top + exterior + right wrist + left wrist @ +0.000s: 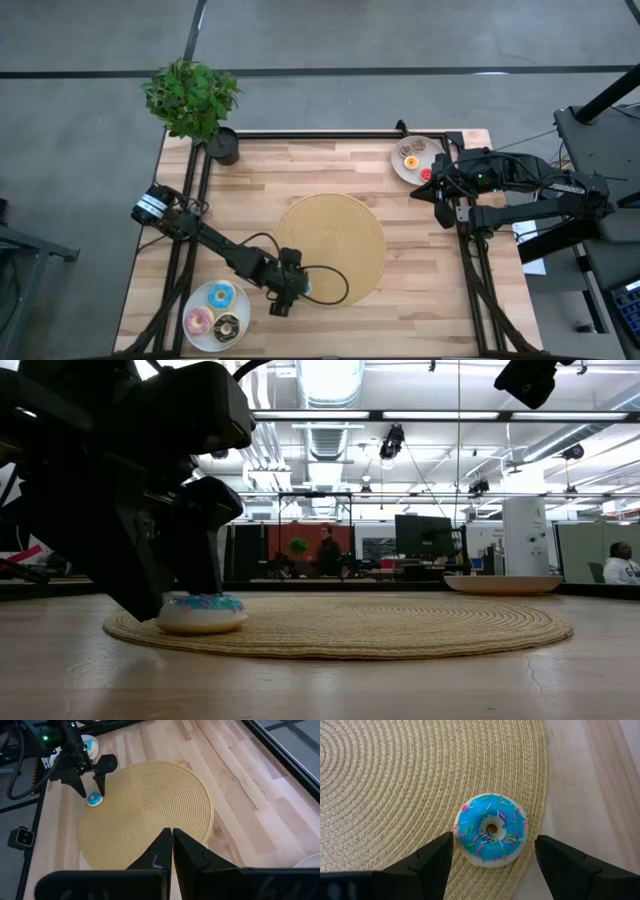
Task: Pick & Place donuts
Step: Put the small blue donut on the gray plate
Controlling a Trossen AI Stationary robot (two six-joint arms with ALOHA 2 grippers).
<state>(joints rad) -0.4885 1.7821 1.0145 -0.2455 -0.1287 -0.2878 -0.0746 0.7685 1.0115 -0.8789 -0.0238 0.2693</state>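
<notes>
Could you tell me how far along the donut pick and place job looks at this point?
Early on. One blue-iced donut already lies at the edge of the woven mat, with the left claw open around it, not gripping. Three donuts wait on the near white plate: blue, pink and chocolate. Tiny donuts remain on the far plate. The right claw is shut and empty, waiting by that plate.

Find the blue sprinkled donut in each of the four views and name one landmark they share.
High view: blue donut hidden under the left hand, at the mat's lower-left edge.
Low view: left, on the mat's rim.
Left wrist view: centre, between open fingers.
Right wrist view: upper left.
Shared landmark: round woven mat.
</notes>
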